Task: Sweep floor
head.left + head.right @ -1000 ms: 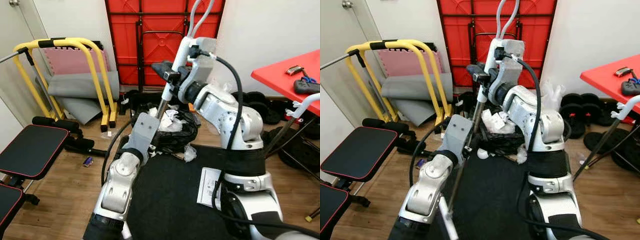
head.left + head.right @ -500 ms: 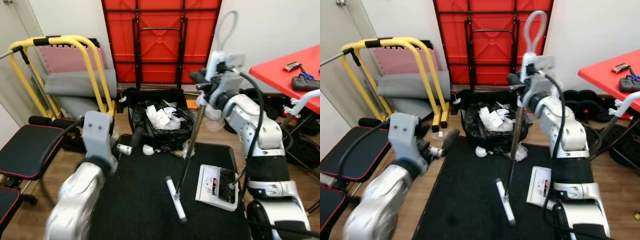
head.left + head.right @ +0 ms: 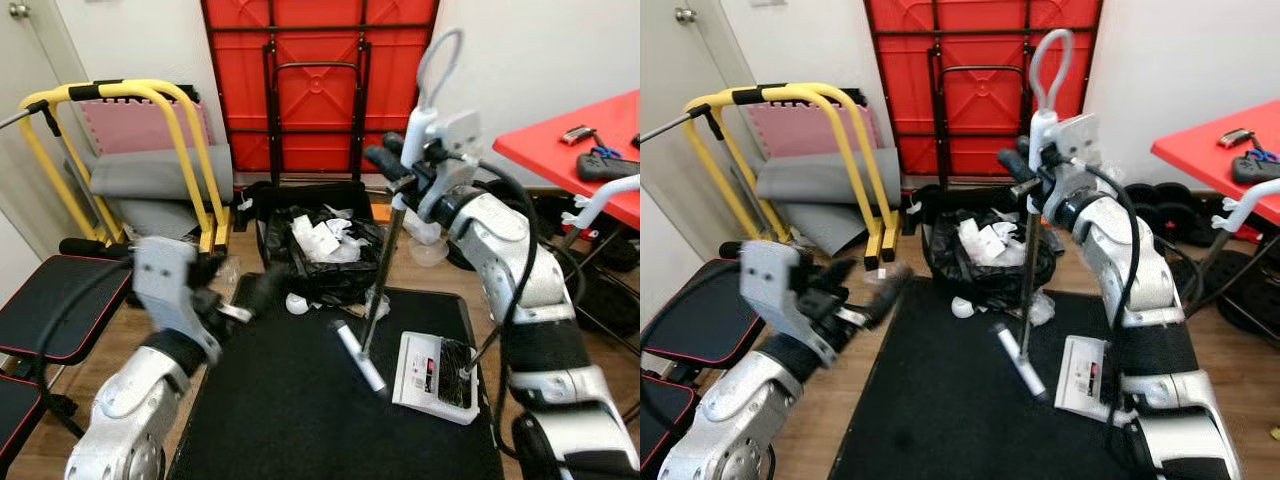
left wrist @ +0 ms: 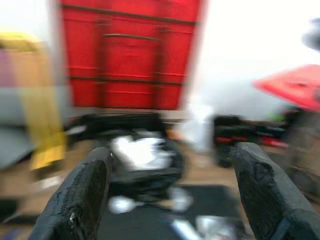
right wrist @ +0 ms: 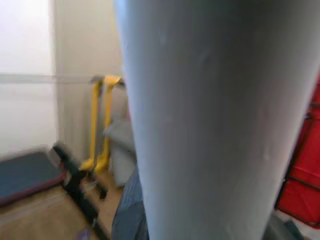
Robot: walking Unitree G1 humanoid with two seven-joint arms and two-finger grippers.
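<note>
Black mat (image 3: 300, 410), red table (image 3: 570, 150), yellow frame (image 3: 120, 95)

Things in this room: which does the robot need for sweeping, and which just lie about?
For the job: broom, white dustpan, black rubbish bag, crumpled paper, right gripper.
Lying about: yellow frame, red table, black bench.

The left gripper (image 4: 170, 195) is being held with its two black fingers (image 4: 82, 197) spread wide apart, nothing between them. Beyond them, all blurred, a black bag of white litter (image 4: 140, 155) is being framed, with a red folded panel (image 4: 130, 55) behind it, a yellow frame (image 4: 37, 95) and a red table edge (image 4: 292, 87).
</note>
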